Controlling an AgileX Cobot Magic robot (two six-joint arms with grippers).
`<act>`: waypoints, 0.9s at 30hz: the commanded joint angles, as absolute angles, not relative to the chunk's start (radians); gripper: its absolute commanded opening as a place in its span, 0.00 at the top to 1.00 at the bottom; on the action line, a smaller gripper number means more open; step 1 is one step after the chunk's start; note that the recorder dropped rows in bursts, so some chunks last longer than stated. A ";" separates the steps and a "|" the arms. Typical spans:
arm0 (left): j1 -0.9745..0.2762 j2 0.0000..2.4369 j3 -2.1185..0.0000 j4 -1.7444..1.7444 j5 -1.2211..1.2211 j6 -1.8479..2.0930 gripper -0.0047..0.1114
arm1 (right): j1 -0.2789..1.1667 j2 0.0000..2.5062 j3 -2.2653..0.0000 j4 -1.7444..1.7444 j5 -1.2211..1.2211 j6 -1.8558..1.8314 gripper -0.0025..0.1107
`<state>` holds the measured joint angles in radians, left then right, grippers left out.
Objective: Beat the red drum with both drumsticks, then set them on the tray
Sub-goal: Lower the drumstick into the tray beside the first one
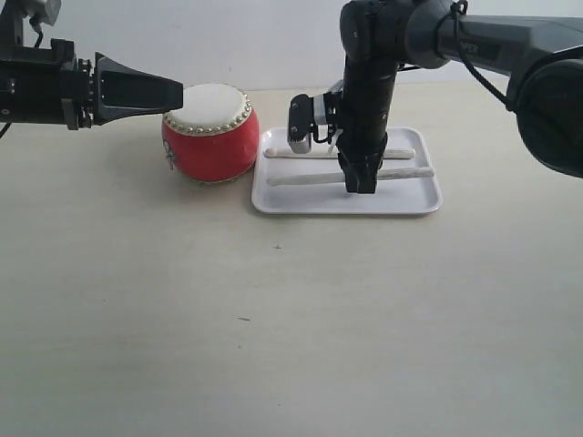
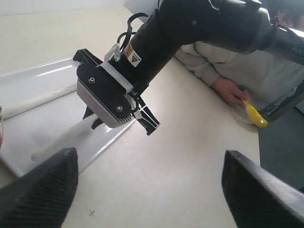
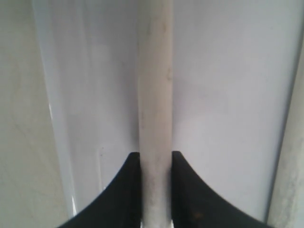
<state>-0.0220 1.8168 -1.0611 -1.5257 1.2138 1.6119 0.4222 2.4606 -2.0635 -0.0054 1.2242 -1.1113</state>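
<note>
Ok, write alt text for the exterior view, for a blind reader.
The right gripper reaches down into a white tray, clamped on the nearer drumstick; a second drumstick lies behind it. A red drum sits left of the tray, the left gripper level with its top.

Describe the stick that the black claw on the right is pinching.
The near drumstick is a thin, straight, pale whitewashed stick, wooden by its look, faintly speckled. It sits lengthwise, low in the white tray, beside the second drumstick and apart from it. The right gripper reaches straight down, shut on it near its middle, a black finger pressed to each side.
</note>
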 commanded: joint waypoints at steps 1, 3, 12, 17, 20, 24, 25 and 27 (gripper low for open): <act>-0.020 1.811 -1.059 -1.547 1.218 1.614 0.28 | 0.418 2.458 -2.060 -0.006 1.221 -1.123 0.98; -0.020 1.811 -1.059 -1.547 1.218 1.614 0.28 | 0.418 2.458 -2.060 -0.006 1.221 -1.121 0.98; -0.020 1.811 -1.059 -1.547 1.218 1.614 0.28 | 0.418 2.458 -2.060 -0.006 1.221 -1.115 0.98; -0.020 1.811 -1.059 -1.549 1.218 1.614 0.28 | 0.418 2.458 -2.060 -0.006 1.221 -1.094 0.98; -0.020 1.811 -1.059 -1.549 1.218 1.614 0.28 | 0.418 2.458 -2.060 -0.006 1.221 -1.094 0.98; -0.020 1.811 -1.059 -1.549 1.218 1.614 0.28 | 0.418 2.458 -2.060 -0.006 1.221 -1.094 0.98; -0.020 1.811 -1.059 -1.549 1.218 1.614 0.28 | 0.418 2.458 -2.060 -0.006 1.221 -1.094 0.98; -0.020 1.811 -1.059 -1.551 1.218 1.614 0.28 | 0.418 2.458 -2.060 -0.008 1.221 -1.094 0.98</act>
<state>-0.0220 1.8168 -1.0611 -1.5314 1.2138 1.6119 0.4222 2.4606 -2.0635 -0.0054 1.2221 -1.0971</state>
